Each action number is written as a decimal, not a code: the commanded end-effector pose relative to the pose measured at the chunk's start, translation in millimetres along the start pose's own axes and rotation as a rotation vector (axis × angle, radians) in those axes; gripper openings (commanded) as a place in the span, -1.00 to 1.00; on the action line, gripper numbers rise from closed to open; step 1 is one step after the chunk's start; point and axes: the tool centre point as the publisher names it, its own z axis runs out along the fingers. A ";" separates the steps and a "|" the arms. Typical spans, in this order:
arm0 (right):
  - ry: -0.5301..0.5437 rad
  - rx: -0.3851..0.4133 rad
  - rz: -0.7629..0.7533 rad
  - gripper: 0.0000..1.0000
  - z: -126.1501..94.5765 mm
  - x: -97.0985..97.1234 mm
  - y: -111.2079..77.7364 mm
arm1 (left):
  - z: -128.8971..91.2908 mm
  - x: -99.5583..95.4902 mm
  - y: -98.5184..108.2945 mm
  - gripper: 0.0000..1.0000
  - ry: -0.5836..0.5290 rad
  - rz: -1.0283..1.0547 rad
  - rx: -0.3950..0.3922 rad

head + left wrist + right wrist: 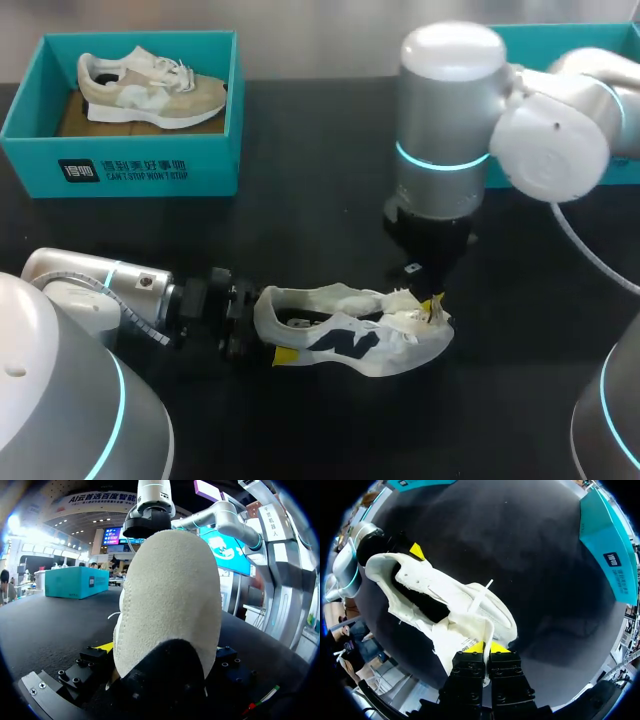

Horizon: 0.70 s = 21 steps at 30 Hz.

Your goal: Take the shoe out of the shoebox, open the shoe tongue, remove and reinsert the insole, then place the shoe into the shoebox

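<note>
White sneaker (pixel 350 340) stands upright on the counter (pixel 300 230), light and floppy by the look, its stiffer heel (pixel 170 605) clamped between the left fingers (pixel 285 356), the right fingers (pixel 476 647) pinched narrow on the soft tongue (pixel 487 630), so pull gently there.

Shoe near the middle of the worktop, one hand at each end, boxes at the far corners.

The shoe (pixel 345 340) stands upright on the worktop (pixel 320 200), heel to the left and toe to the right. The left hand (pixel 268 328) comes in from the near left and clamps the heel from both sides. The right hand (pixel 485 647) hangs over the right end and pinches the tongue (pixel 487 630). The shoebox (pixel 120 170) stands at the far left with a second shoe (pixel 150 90) inside it. A second box (pixel 610 555) stands at the far right.
</note>
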 end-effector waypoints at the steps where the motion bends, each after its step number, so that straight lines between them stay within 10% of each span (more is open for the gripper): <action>1: 0.106 -0.027 0.036 -1.00 6.1 -9.3 -8.4 | 1.9 -1.2 1.8 -1.00 0.004 0.000 -0.003; 16: 0.106 -0.058 0.139 -0.41 19.1 -24.7 -14.3 | 1.9 -1.2 1.8 -1.00 0.004 0.000 -0.003; 21: 0.077 -0.063 0.192 0.32 19.5 -26.8 -15.3 | 1.9 -1.2 1.8 -1.00 0.004 0.000 -0.003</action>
